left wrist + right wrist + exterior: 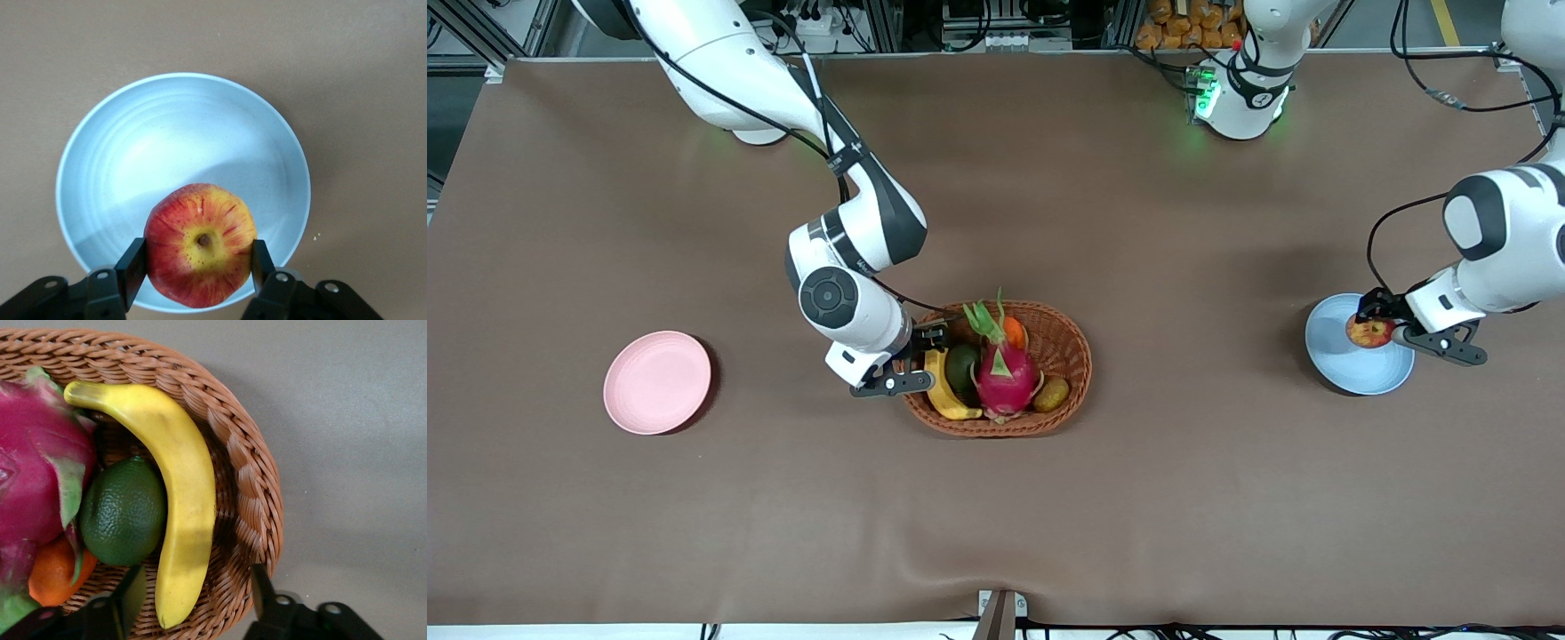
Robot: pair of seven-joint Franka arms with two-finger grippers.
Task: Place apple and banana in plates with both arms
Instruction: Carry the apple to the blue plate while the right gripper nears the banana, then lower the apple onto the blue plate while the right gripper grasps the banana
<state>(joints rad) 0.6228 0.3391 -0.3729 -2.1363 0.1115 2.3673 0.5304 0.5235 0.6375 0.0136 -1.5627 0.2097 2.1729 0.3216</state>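
Note:
My left gripper is shut on the red and yellow apple and holds it just over the light blue plate at the left arm's end of the table. In the left wrist view the apple sits between both fingers of the gripper, over the plate. My right gripper is open and empty over the banana, which lies in the wicker basket. In the right wrist view the gripper straddles the banana's end and the basket rim. The pink plate is empty.
The basket also holds a pink dragon fruit, a dark green round fruit, a small orange fruit and a brown-green kiwi-like fruit. The pink plate lies toward the right arm's end of the brown table.

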